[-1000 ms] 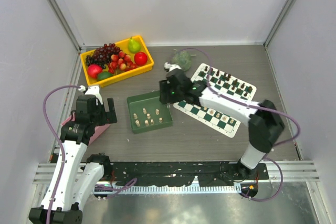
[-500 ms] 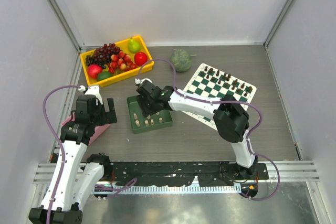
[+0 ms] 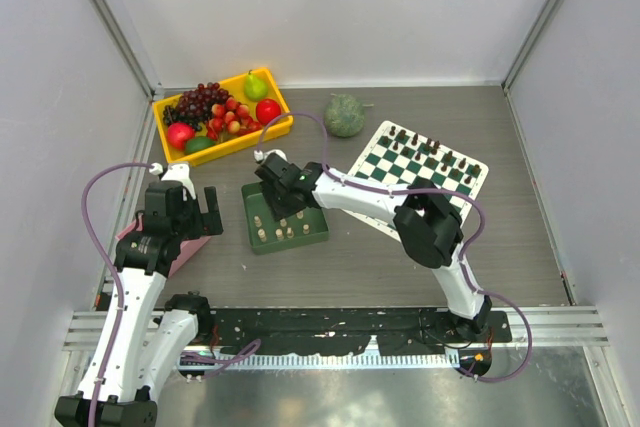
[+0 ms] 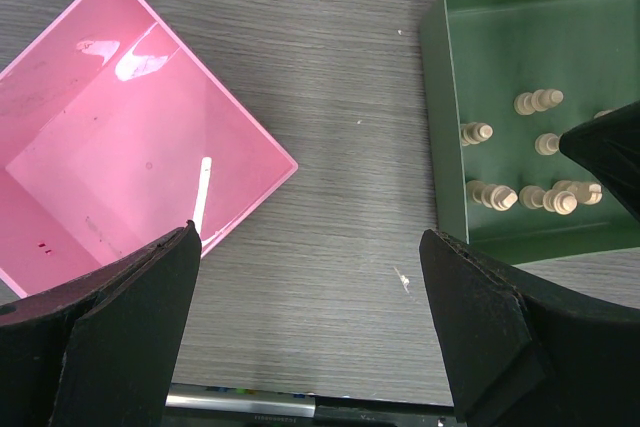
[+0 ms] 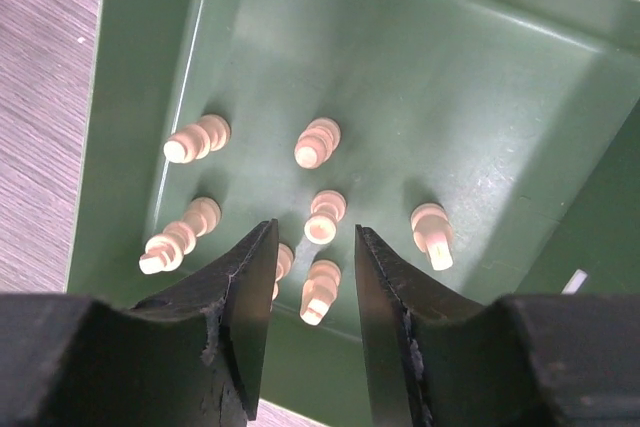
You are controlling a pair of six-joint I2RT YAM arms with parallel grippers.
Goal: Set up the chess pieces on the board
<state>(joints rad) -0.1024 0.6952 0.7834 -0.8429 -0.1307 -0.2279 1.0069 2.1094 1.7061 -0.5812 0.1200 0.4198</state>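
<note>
Several cream chess pieces stand in a plain green tray, also seen in the left wrist view. My right gripper hovers over the tray, open, its fingers either side of a cream piece, not closed on it. In the top view the right gripper is over the tray. The green and white board lies to the right with dark pieces along its far edge. My left gripper is open and empty above bare table between a pink tray and the green tray.
A pink tray lies at the left by my left arm. A yellow bin of fruit stands at the back left. A green round fruit lies behind the board. Grey walls close in both sides.
My right gripper has swung left from the board's near corner to over the green tray and lowered toward the cream pieces. The left arm has not moved.
</note>
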